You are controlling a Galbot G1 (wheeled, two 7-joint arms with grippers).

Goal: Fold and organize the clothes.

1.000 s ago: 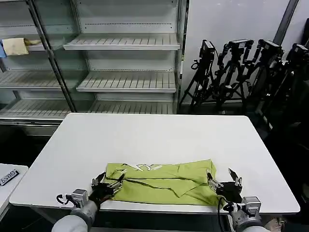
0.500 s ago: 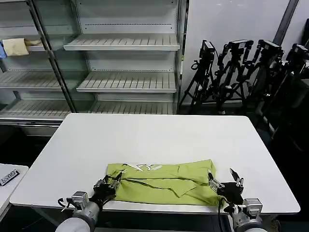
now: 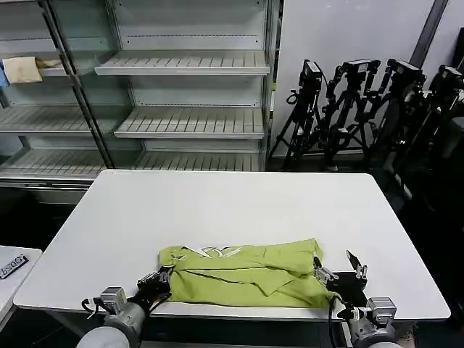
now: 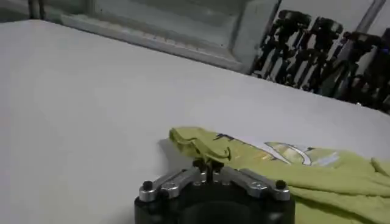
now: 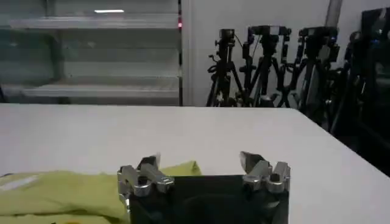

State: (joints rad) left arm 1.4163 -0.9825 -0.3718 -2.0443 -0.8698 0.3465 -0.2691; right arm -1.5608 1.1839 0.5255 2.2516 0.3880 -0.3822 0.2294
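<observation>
We see the lime T-shirt (image 3: 243, 274) lying folded into a long band near the front edge of the white tabletop (image 3: 239, 206), stretched between our two pincers. Its white and black print (image 3: 210, 251) faces up on the part nearest the left pincer, on the side away from us.

Our left pincer (image 3: 158, 278) sits low at the front edge of the tabletop, at the shirt's left end. In the left wrist view the two fingers of this pincer (image 4: 212, 165) meet at their tips, pinched together on a bunched corner of the T-shirt (image 4: 286, 167), so it is narrow and holding the cloth. Beyond the fingertips the fabric curls up in a small fold, and the print (image 4: 292, 152) lies just past it, with bare tabletop (image 4: 91, 103) to the side.

Our right pincer (image 3: 339, 274) hovers at the opposite end of the shirt, also close to the front edge. Its fingers stand wide apart. In the right wrist view the pincer (image 5: 201, 165) has one finger well above the edge of the T-shirt (image 5: 67, 192), while the other finger (image 5: 251, 162) stands over bare tabletop (image 5: 183, 131), clear of the cloth. It grips nothing.

Well beyond both pincers, past the far side of the tabletop, stand metal shelves (image 3: 181, 94) and a row of black tripods (image 3: 362, 109).
</observation>
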